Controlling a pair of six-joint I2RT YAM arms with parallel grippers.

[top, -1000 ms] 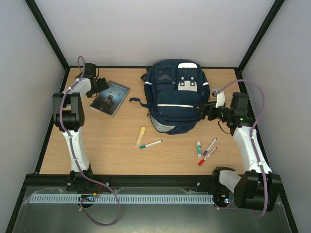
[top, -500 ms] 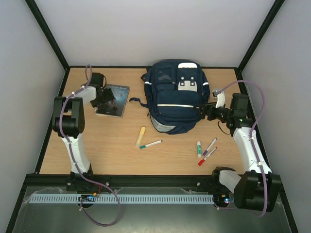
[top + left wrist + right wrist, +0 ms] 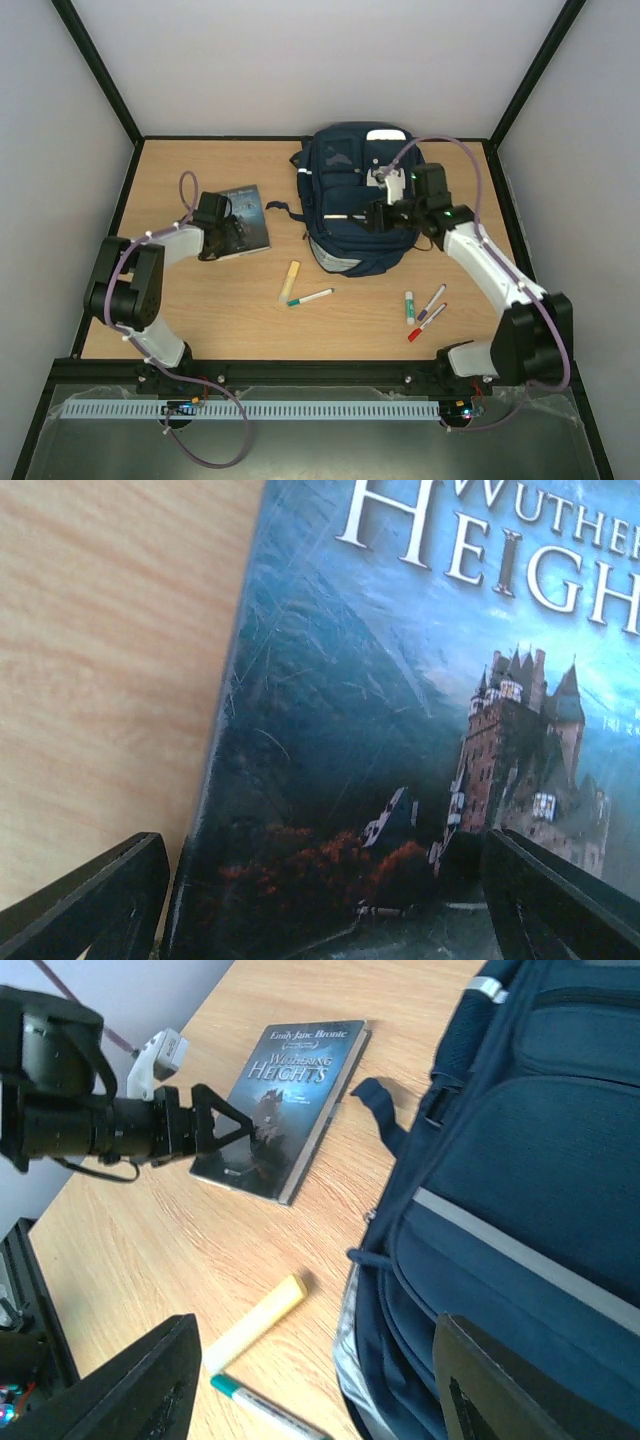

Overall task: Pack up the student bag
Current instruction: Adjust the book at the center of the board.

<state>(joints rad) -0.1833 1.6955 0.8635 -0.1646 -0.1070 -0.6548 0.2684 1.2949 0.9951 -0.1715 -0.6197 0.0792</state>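
Straddling the spine edge of a scuffed glossy blue paperback book (image 3: 400,730), the left gripper (image 3: 320,840) gapes wide. The right gripper (image 3: 315,1330), equally spread, hangs over the navy fabric backpack (image 3: 520,1160) — bare wooden table (image 3: 200,310) between.

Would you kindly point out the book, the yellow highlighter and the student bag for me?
book (image 3: 250,218), top external view, on its front cover.
yellow highlighter (image 3: 289,280), top external view, mid barrel.
student bag (image 3: 338,192), top external view, on its front fabric.

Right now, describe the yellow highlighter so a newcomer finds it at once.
Start at the student bag at the back of the table and come toward the near edge from its left front corner. The yellow highlighter lies there beside a green-capped marker; it alone is pale yellow and stubby.
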